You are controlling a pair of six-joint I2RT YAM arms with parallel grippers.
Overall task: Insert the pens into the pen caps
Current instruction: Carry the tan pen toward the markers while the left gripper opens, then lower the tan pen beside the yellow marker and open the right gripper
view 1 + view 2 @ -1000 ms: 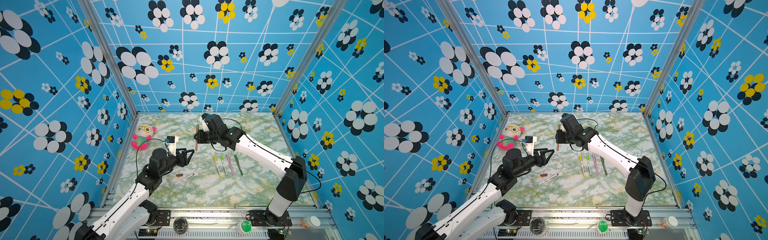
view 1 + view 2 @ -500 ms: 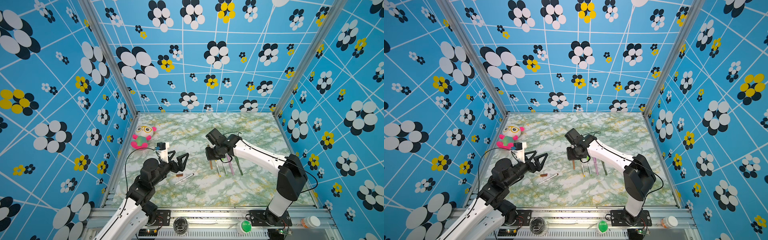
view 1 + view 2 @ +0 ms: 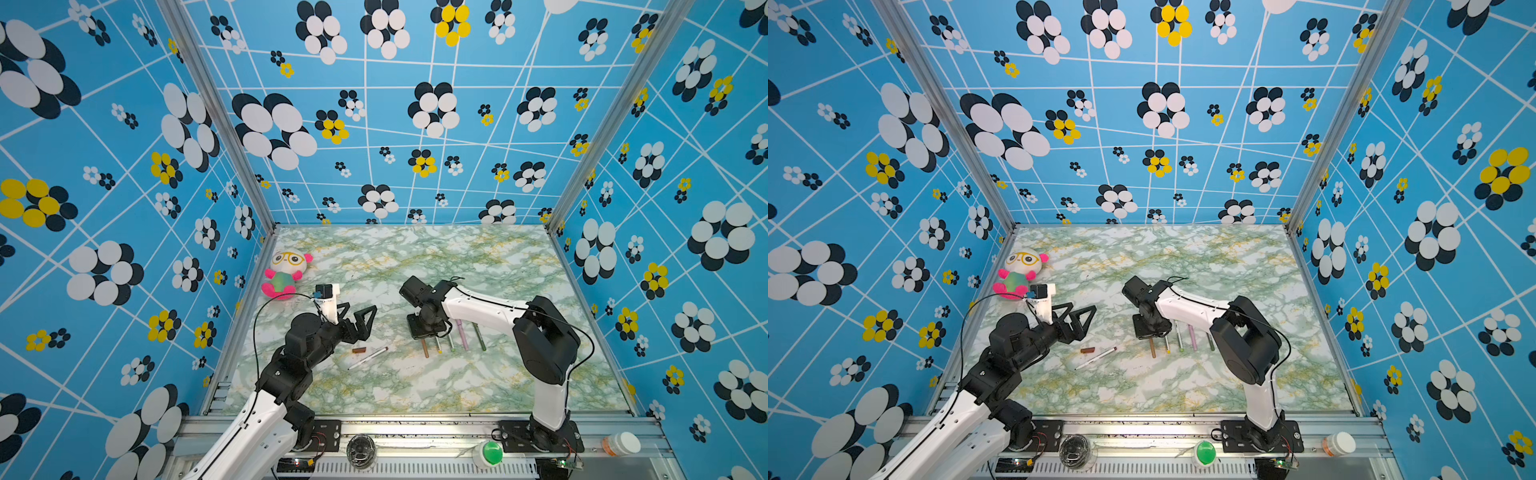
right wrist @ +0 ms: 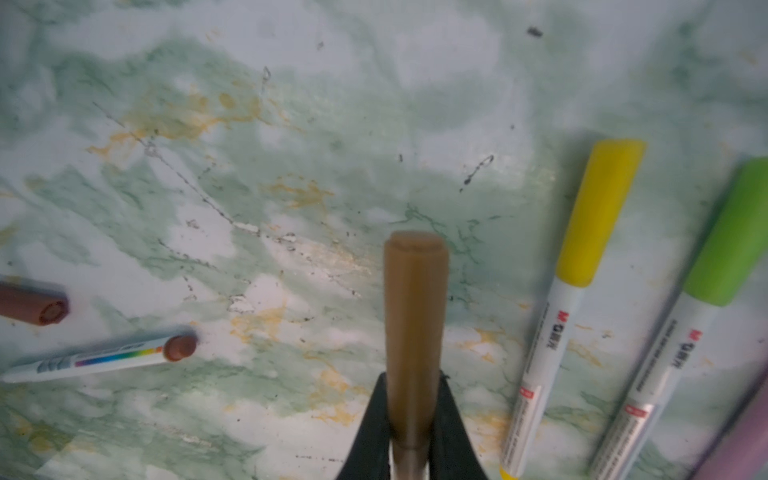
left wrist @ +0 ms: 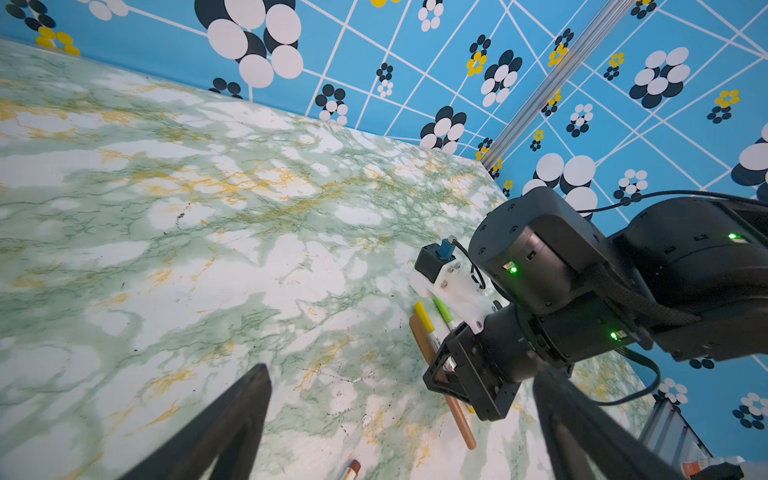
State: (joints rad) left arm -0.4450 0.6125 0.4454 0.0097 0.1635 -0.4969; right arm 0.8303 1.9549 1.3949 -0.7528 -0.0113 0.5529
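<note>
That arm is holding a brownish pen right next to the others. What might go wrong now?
The right pincer grips the tan pen low beside the yellow-capped pen; setting it down could knock that one rolling. The brown cap and the brown-tipped pen lie close together near the open left pincer, so reaching for one may nudge the other away.

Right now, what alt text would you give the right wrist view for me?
The right claw grips a tan pen, marbled table behind it. Beside it lie a yellow-capped pen and a light-green-capped pen; on its other side, a loose brown cap and a white pen with a brown tip.
</note>
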